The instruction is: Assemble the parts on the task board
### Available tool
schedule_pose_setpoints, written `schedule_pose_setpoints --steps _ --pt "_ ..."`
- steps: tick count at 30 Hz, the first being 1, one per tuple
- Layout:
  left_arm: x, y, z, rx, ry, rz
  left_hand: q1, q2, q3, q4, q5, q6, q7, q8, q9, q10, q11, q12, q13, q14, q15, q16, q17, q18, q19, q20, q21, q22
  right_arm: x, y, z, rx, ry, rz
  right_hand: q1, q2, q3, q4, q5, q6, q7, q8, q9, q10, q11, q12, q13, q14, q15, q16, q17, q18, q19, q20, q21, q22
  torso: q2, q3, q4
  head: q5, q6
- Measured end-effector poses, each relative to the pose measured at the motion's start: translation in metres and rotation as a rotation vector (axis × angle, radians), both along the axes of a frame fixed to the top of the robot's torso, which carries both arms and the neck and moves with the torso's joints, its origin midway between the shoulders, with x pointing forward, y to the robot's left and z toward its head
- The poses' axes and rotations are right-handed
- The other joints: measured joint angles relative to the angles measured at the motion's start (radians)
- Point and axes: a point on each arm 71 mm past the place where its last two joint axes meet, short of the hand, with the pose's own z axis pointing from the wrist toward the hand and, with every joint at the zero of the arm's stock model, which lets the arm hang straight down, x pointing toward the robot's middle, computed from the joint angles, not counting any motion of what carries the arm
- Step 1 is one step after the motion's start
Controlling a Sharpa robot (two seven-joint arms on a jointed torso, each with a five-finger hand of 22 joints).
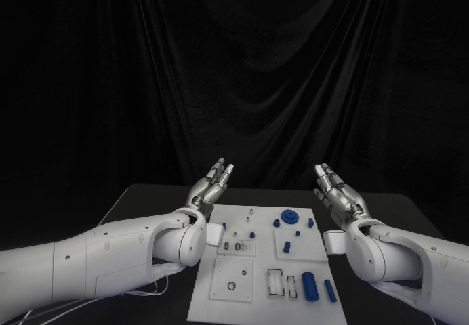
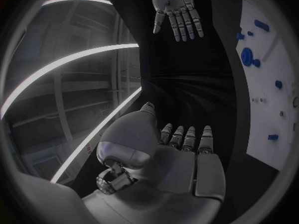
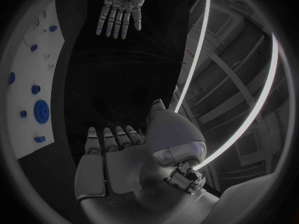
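A lab test cell: black curtain behind black table.

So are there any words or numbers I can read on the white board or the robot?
None can be read. The task board shows blue parts, small grey pegs, white plates and outlines, no letters. Both hands, left and right, carry no labels. A tiny red mark in the right wrist view is too small to read.
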Motion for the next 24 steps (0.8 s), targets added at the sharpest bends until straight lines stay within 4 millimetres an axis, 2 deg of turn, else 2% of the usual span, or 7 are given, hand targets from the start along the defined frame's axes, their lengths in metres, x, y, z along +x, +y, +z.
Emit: schedule_pose_setpoints --steps 2,4,9,15,20,22,24 --pt "0.001 -0.001 0.001 -0.03 0.0 -0.039 0.033 0.007 -0.007 0.007 0.008 0.004 -0.004 0.0 0.001 0.0 0.0 0.0 0.0 -0.001 0.014 0.0 0.0 -0.001 0.0 0.018 0.0 0.0 0.001 0.0 0.001 0.026 0.012 0.037 0.036 0.006 -0.01 0.01 0.007 0.003 0.027 0.0 0.0 0.001 0.009 0.0 0.0 0.001 0.013 0.0 0.0 0.0 0.0 0.019 0.0 0.0 0.0 0.0001 0.0 0.0 0.0" --pt "0.001 -0.003 0.002 -0.067 0.001 -0.085 0.045 0.011 -0.009 0.009 0.011 0.006 -0.006 0.0 0.001 0.0 0.006 0.0 0.0 -0.002 0.02 0.0 0.0 0.001 0.0 0.025 0.0 0.0 0.002 0.0 0.001 0.058 0.028 0.081 0.043 0.009 -0.012 0.012 0.008 0.006 0.033 0.004 0.002 0.0 0.026 0.0 0.0 0.001 0.018 0.0 0.0 0.0 0.0 0.021 0.0 0.0 0.0 0.0001 0.0 0.0 0.0" --pt "0.002 -0.006 0.007 -0.161 0.0 -0.187 0.055 0.011 -0.008 0.011 0.011 0.009 -0.002 0.004 0.002 0.0 0.022 0.0 0.0 -0.002 0.027 0.0 -0.001 0.014 0.0 0.025 0.0 0.0 0.004 0.0 0.005 0.14 0.058 0.175 0.044 0.01 -0.012 0.012 0.009 0.014 0.056 0.02 0.007 0.0 0.033 0.0 0.0 0.0 0.032 0.0 0.0 0.0 -0.001 0.031 0.0 0.0 0.0 0.0003 -0.0002 0.001 0.0" --pt "0.002 -0.009 0.012 -0.268 -0.006 -0.281 0.068 0.011 -0.005 0.013 0.017 0.036 0.024 0.008 0.006 0.001 0.038 0.0 0.0 0.0 0.029 0.0 -0.001 0.014 0.0 0.025 0.0 0.0 0.004 0.002 0.007 0.224 0.086 0.262 0.053 0.018 -0.012 0.012 0.034 0.02 0.074 0.033 0.01 0.0 0.048 0.0 0.0 0.002 0.042 0.0 0.0 0.0 -0.001 0.037 0.0 0.0 0.0 0.0003 -0.0004 0.001 0.0" --pt "0.002 -0.011 0.015 -0.334 -0.011 -0.328 0.102 0.01 0.008 0.015 0.064 0.075 0.075 0.022 0.013 0.017 0.075 0.002 0.003 0.0 0.059 0.0 -0.001 0.014 0.0 0.048 0.0 0.0 0.004 0.003 0.009 0.274 0.099 0.305 0.074 0.015 -0.007 0.007 0.071 0.031 0.094 0.063 0.016 0.0 0.087 0.0 0.0 0.0 0.057 0.0 0.0 0.0 -0.003 0.046 0.0 0.0 0.0 0.0003 -0.0004 0.001 0.0" --pt "0.005 0.001 0.017 -0.316 -0.042 -0.335 0.143 0.007 0.023 0.013 0.107 0.103 0.1 0.034 0.018 0.045 0.11 0.028 0.015 0.002 0.077 0.0 -0.001 0.014 0.007 0.064 0.004 0.004 0.002 -0.007 0.013 0.284 0.094 0.311 0.098 0.009 0.001 0.008 0.1 0.041 0.105 0.089 0.02 0.002 0.121 0.0 0.001 0.002 0.063 0.0 0.0 0.0 0.004 0.057 0.0 0.0 0.008 -0.0018 0.0005 -0.021 -0.029" --pt "0.009 0.021 0.017 -0.279 -0.072 -0.316 0.158 0.006 0.024 0.012 0.121 0.119 0.111 0.038 0.02 0.057 0.122 0.044 0.02 0.009 0.084 0.005 0.001 0.014 0.014 0.071 0.014 0.012 0.005 -0.032 0.017 0.273 0.075 0.281 0.1 0.007 0.001 0.009 0.105 0.041 0.105 0.099 0.021 0.004 0.133 0.007 0.003 -0.001 0.07 0.0 0.0 0.0 0.006 0.063 0.0 0.0 0.025 -0.0058 0.0012 -0.037 -0.056"
